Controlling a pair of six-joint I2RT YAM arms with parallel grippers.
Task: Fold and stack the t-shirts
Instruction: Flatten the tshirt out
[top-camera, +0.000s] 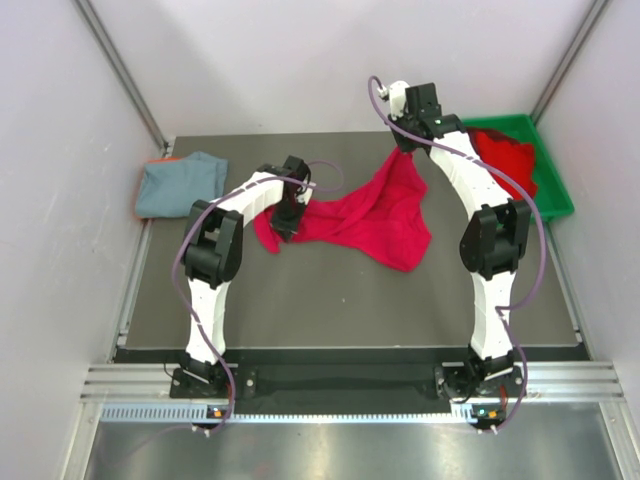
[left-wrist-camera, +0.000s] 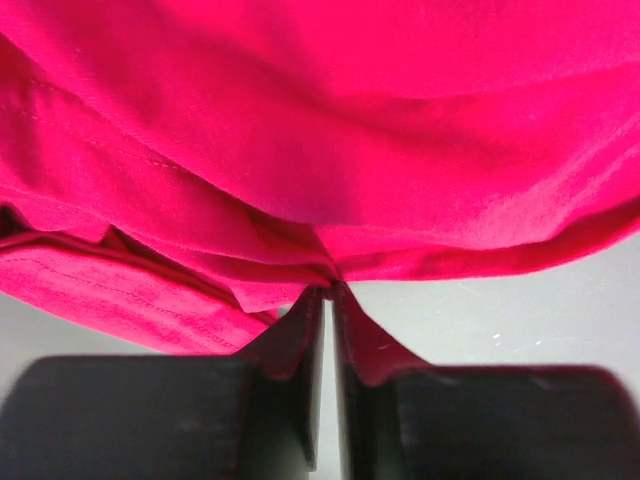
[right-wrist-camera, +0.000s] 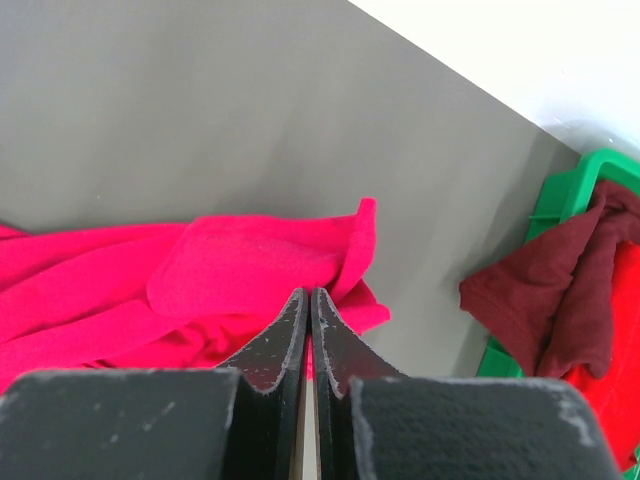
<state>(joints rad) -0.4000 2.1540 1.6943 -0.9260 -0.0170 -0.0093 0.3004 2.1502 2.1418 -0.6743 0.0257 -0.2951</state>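
A bright red t-shirt (top-camera: 370, 215) lies crumpled in the middle of the dark table. My left gripper (top-camera: 286, 226) is shut on its left edge; in the left wrist view the tips (left-wrist-camera: 328, 290) pinch a fold of the red cloth (left-wrist-camera: 330, 150). My right gripper (top-camera: 405, 148) is shut on the shirt's far corner and holds it up in a peak; in the right wrist view (right-wrist-camera: 309, 292) red cloth (right-wrist-camera: 230, 280) shows between the shut fingers. A grey-blue t-shirt (top-camera: 180, 183) lies folded at the back left. A darker red t-shirt (top-camera: 505, 155) hangs over the bin's edge (right-wrist-camera: 560, 290).
A green plastic bin (top-camera: 555, 195) stands at the back right, on the table, with red cloth in it; its rim shows in the right wrist view (right-wrist-camera: 600, 165). White walls enclose the table on three sides. The table (top-camera: 330, 300) has a metal rail along its near edge.
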